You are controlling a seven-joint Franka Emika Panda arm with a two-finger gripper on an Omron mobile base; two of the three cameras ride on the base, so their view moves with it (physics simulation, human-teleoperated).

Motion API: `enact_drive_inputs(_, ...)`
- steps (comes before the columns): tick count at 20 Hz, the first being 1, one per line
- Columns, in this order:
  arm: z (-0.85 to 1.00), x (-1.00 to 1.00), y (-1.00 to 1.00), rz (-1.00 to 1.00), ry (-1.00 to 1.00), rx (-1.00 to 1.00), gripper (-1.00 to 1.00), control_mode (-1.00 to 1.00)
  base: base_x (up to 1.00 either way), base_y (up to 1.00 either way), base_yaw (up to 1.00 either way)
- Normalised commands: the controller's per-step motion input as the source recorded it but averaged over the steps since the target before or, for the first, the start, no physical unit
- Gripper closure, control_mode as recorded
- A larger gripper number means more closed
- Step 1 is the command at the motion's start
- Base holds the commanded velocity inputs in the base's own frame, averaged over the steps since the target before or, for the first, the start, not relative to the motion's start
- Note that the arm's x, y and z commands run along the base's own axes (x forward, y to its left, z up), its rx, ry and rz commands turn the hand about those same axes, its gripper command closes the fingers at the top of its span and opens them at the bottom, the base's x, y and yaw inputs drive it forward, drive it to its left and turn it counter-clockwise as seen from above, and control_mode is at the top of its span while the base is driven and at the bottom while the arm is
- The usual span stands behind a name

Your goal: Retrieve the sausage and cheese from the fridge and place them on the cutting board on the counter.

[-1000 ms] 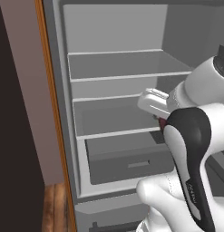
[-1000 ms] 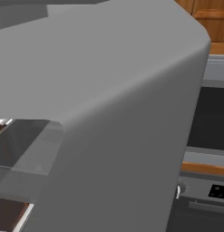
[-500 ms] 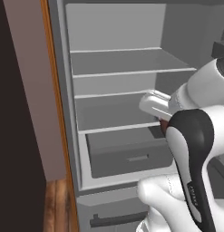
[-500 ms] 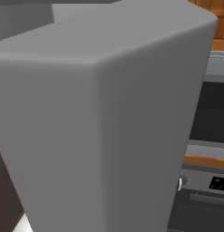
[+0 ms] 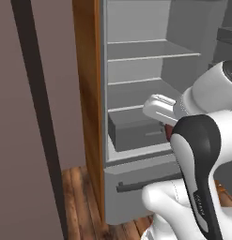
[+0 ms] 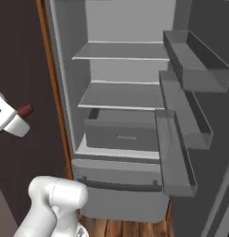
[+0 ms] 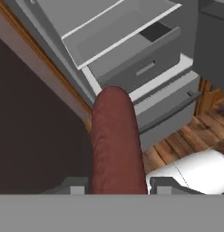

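The sausage (image 7: pixel 114 145) is dark reddish-brown. The fridge (image 6: pixel 130 134) is grey, with pale grey shelves (image 6: pixel 123 95), a darker grey drawer (image 6: pixel 123 134) and a dark bar handle (image 5: pixel 145 182). The floor (image 5: pixel 80 197) is brown wooden planks.

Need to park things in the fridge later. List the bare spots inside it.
In the fridge, the upper shelf and the shelf below are bare between the side walls. The door bins look bare too. The drawer stands slightly open. The gripper holds the sausage outside.
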Motion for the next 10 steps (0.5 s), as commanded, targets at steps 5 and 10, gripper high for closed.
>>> enact_drive_inputs(5, 0.00, 0.00, 0.00, 0.00, 0.00, 0.00, 1.00, 1.00, -1.00, 0.13, -0.65)
enact_drive_inputs(10, 0.00, 0.00, 0.00, 0.00, 0.00, 0.00, 1.00, 1.00, -0.90, 0.00, -0.72)
